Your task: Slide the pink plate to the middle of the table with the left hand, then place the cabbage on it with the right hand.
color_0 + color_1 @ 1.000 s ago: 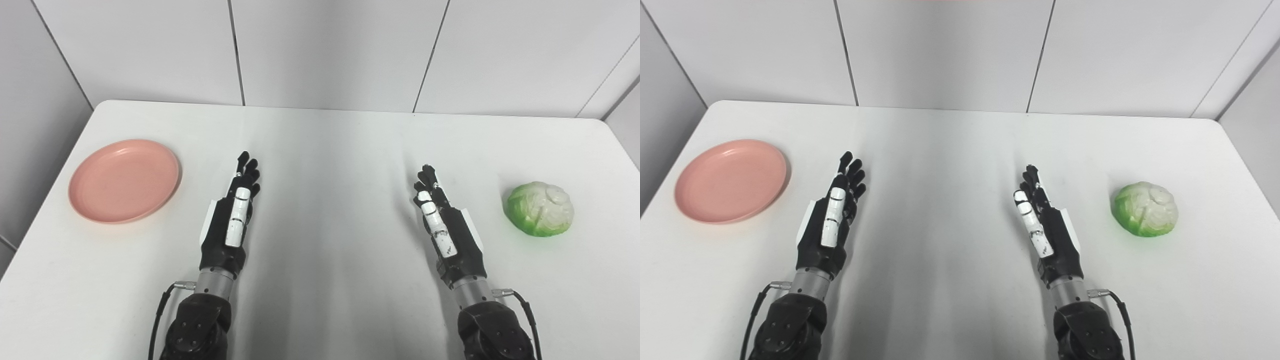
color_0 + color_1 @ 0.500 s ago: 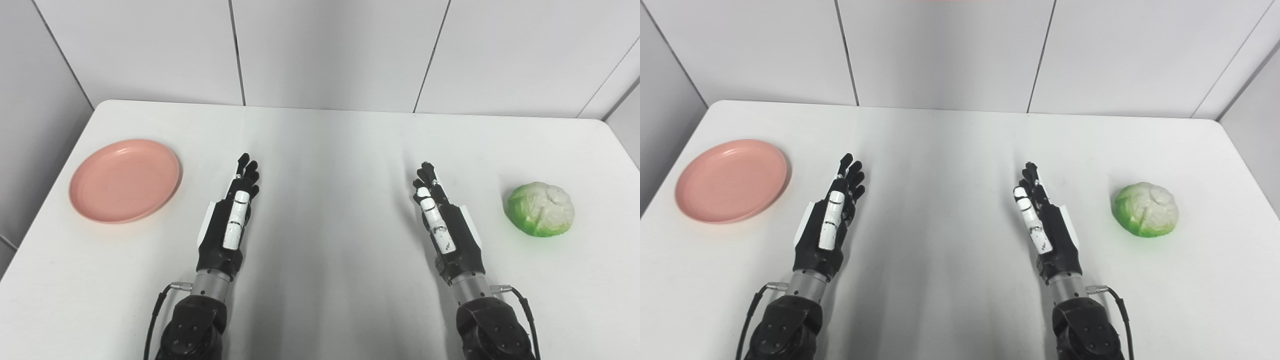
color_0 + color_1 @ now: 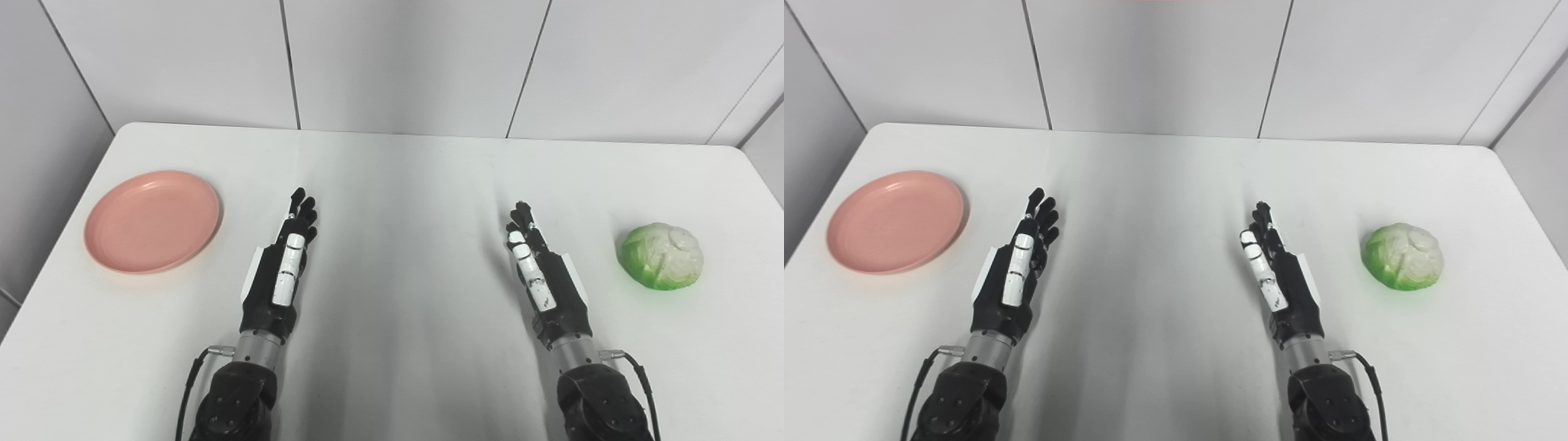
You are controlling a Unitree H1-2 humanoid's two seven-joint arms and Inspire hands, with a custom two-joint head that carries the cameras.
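An empty pink plate (image 3: 152, 221) lies flat on the left side of the white table (image 3: 404, 184). A green and white cabbage (image 3: 661, 255) sits on the right side. My left hand (image 3: 283, 264) is open, fingers stretched forward, to the right of the plate and apart from it. My right hand (image 3: 542, 274) is open, fingers stretched forward, to the left of the cabbage and apart from it. Both hands hold nothing. The same scene shows in the right eye view: plate (image 3: 896, 221), cabbage (image 3: 1404, 256), left hand (image 3: 1017, 269), right hand (image 3: 1277, 275).
White panelled walls stand behind the table's far edge. The plate lies close to the table's left edge, and the cabbage is near the right edge. Bare tabletop lies between my two hands.
Both hands have hardly moved. The plate and the cabbage have not moved.
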